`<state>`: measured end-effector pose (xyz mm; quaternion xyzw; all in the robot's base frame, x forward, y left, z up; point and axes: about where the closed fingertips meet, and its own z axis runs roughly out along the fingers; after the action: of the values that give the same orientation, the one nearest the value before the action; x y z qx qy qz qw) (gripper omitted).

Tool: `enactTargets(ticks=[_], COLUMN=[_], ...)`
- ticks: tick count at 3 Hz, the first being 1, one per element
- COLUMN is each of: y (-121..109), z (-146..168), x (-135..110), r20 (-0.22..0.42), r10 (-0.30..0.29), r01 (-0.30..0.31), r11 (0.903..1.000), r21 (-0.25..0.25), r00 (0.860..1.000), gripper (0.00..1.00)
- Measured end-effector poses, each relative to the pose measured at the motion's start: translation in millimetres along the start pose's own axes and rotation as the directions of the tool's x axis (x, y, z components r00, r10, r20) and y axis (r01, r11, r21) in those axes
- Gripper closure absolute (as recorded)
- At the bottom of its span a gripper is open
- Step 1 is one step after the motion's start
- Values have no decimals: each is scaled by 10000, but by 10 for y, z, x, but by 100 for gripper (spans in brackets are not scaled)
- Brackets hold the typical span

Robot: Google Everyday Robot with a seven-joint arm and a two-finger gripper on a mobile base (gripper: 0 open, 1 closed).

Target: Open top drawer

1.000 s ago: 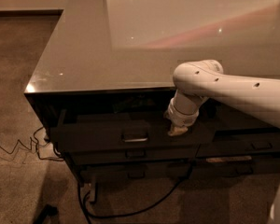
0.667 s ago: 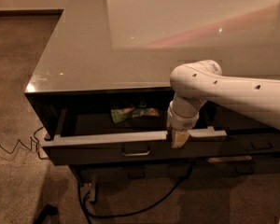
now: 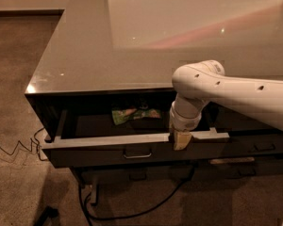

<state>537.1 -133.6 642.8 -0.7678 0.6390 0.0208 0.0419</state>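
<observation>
The top drawer [image 3: 94,155] stands pulled out from under the glossy grey counter [image 3: 99,46]. Its dark front carries a small metal loop handle [image 3: 137,153] at centre, and its grey top rim [image 3: 108,140] shows. A green packet [image 3: 131,114] lies inside near the back. My gripper [image 3: 181,139] hangs from the white arm [image 3: 226,91] and sits on the drawer's front rim, to the right of the handle. Its tan fingertips straddle the rim.
Slimmer dark drawers with like handles [image 3: 266,147] sit to the right and below. Black cables [image 3: 132,211] trail on the carpet under the cabinet, and a thin wire [image 3: 14,147] runs off to the left. A black object [image 3: 46,214] lies on the carpet.
The drawer went from partly open to pulled well out, showing the green packet. My gripper moved toward the camera with the drawer's front rim.
</observation>
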Motion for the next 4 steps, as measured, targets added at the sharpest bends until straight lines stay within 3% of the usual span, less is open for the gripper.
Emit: enactTargets(ticks=[1,2,3,4], y=[1,97,326,326], z=[2,91,351,324], x=[-1,-99,-197,-199], r20=[4,138,289,289], r10=[-2,-361,-734,-735], r01=[2,363,751,752], r11=[10000,9993,9951,9951], r21=[-4,-130,-642,-643], r00=[10000,9993,9969,9969], gripper=[35,12,0,0])
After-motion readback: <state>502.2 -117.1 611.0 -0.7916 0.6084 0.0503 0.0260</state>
